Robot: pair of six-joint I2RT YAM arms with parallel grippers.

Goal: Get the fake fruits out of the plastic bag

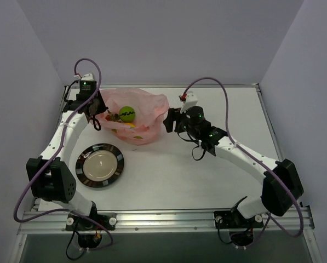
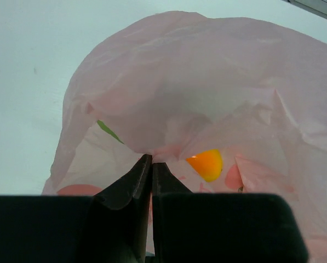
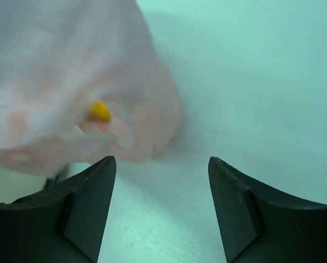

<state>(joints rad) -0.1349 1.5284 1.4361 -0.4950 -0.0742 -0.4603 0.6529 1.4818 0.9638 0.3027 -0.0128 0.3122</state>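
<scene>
The pink plastic bag (image 1: 138, 118) lies at the back middle of the table. Through its film show the lime-green fruit with a dark zigzag (image 1: 127, 113), an orange-yellow fruit (image 1: 129, 125) and small red pieces. My left gripper (image 1: 100, 118) is shut on the bag's left edge; in the left wrist view its tips (image 2: 151, 160) pinch the pink film (image 2: 207, 87), with the orange-yellow fruit (image 2: 207, 164) just beyond. My right gripper (image 1: 167, 121) is open and empty just right of the bag. The right wrist view shows the bag (image 3: 70, 82) ahead left of it, apart from its gripper (image 3: 162, 164).
A round dark-rimmed plate (image 1: 82, 162) with a cream centre sits in front of the bag, left of middle. The table's back edge runs just behind the bag. Purple cables loop above both arms.
</scene>
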